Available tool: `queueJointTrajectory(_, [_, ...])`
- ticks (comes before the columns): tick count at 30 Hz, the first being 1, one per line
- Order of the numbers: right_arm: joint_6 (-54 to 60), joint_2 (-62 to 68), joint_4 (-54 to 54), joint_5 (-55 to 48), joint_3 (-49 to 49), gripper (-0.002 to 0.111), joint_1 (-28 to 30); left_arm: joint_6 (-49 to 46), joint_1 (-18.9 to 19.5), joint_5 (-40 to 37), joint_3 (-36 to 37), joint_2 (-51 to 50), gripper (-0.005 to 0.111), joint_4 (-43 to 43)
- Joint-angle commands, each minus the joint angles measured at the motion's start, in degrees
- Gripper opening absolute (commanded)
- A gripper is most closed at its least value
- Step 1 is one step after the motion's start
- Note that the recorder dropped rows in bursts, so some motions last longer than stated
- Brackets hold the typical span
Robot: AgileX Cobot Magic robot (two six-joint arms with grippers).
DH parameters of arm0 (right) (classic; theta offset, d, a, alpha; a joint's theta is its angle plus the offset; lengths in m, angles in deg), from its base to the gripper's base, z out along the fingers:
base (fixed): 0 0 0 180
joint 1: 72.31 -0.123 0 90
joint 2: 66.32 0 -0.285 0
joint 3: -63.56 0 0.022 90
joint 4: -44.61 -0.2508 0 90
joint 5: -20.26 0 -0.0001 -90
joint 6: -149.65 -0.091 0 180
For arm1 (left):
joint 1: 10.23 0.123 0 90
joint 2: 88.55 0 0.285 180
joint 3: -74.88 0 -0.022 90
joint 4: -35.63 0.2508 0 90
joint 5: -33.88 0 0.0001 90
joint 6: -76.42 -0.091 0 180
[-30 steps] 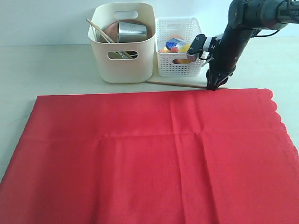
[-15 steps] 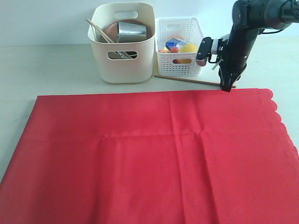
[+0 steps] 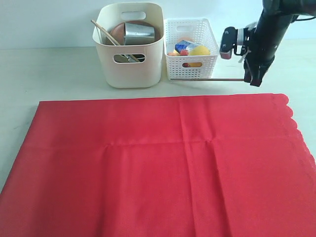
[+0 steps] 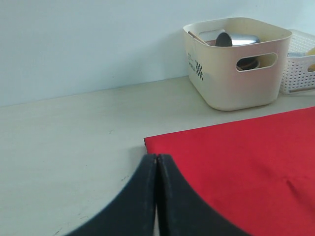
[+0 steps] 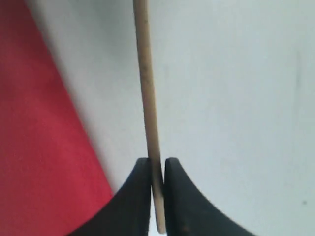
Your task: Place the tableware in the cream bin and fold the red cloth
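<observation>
A tan chopstick hangs level, just in front of the white basket, and my right gripper is shut on its right end. In the right wrist view the chopstick runs out from between the jaws of the right gripper. The cream bin holds a steel cup, a brown wooden plate and another chopstick. The red cloth lies spread flat. My left gripper is shut on nothing, high above the table.
A white lattice basket with toy food stands right of the cream bin. Bare table lies left of the bin, and a wall runs behind both containers.
My right gripper has shut on the chopstick, lifted it off the table edge of the cloth and carried it up and to the right. The left gripper has not moved.
</observation>
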Motion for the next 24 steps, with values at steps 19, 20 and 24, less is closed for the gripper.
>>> queueJointTrajectory(19, [-3.5, -1.8, -8.1, 1.6, 0.0, 0.03, 0.4, 0.0, 0.0, 0.1, 0.2, 0.4, 0.002, 0.0])
queueJointTrajectory(20, [-3.9, -1.2, -8.3, 1.8, 0.0, 0.033, 0.4, 0.0, 0.0, 0.1, 0.2, 0.4, 0.002, 0.0])
queueJointTrajectory(24, [-4.9, 1.0, -11.0, 3.1, 0.0, 0.037, 1.6, 0.0, 0.0, 0.1, 0.2, 0.4, 0.002, 0.0])
